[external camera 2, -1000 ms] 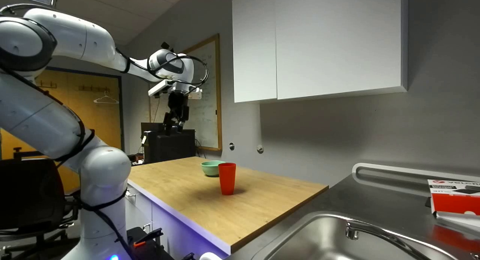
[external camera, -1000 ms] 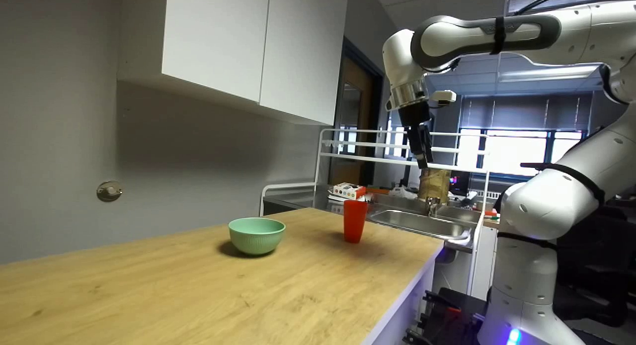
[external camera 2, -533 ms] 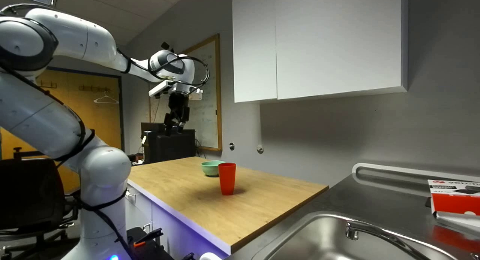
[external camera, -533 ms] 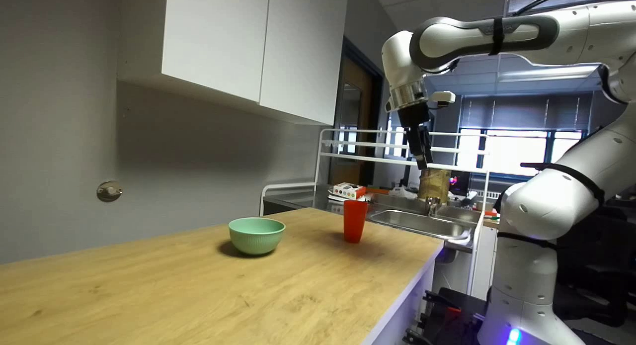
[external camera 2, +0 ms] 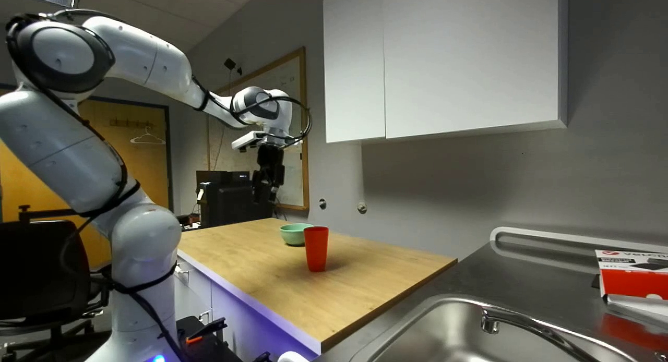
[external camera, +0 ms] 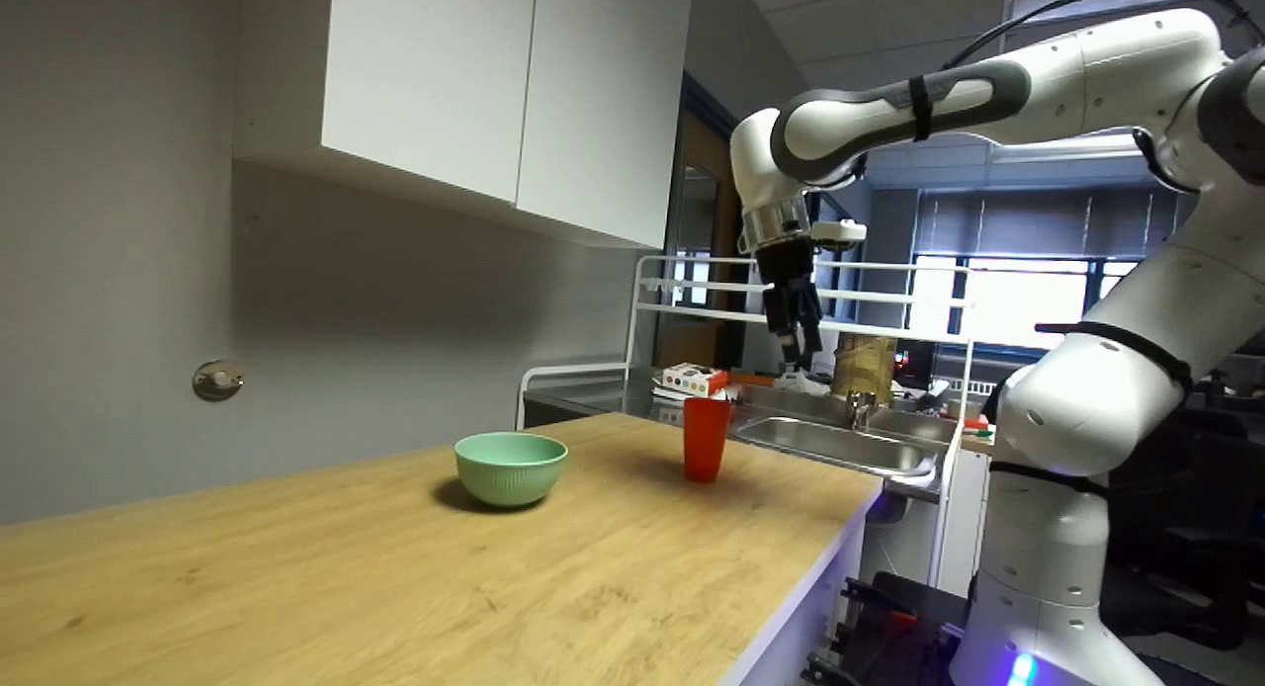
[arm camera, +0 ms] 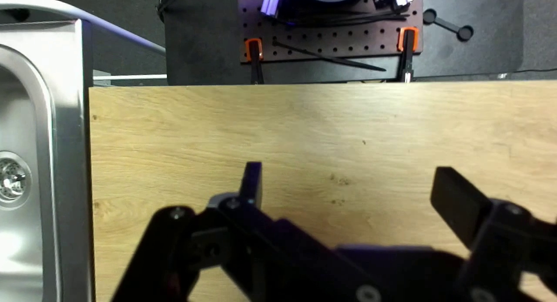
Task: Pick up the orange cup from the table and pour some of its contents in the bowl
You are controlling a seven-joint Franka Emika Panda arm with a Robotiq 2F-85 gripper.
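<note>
Fingers hang spread wide apart, pointing down, with the pale wood of the worktop showing through the gap between them in the wrist view. The cup, orange and slightly tapered, stands upright on the worktop, lower than the fingers and apart from them. In an exterior view the fingers appear above the cup and to its right, and in an exterior view the fingers appear above it and to its left, so in both they sit toward the side of the robot's base. What the cup holds cannot be made out. The bowl, pale green with a ribbed wall, also stands upright on the worktop; there wood shows between it and the cup, while in an exterior view the cup overlaps the right edge of the bowl, hiding a little of it. Both exterior views show cup and bowl, whereas the wrist view looks down on the edge of the worktop, where two clamps with orange ends stand at a perforated plate, and on the sink with its round drain. A whiteboard and a coat hanger show in an exterior view alone, while a bright window shows in an exterior view beyond the sink.
</note>
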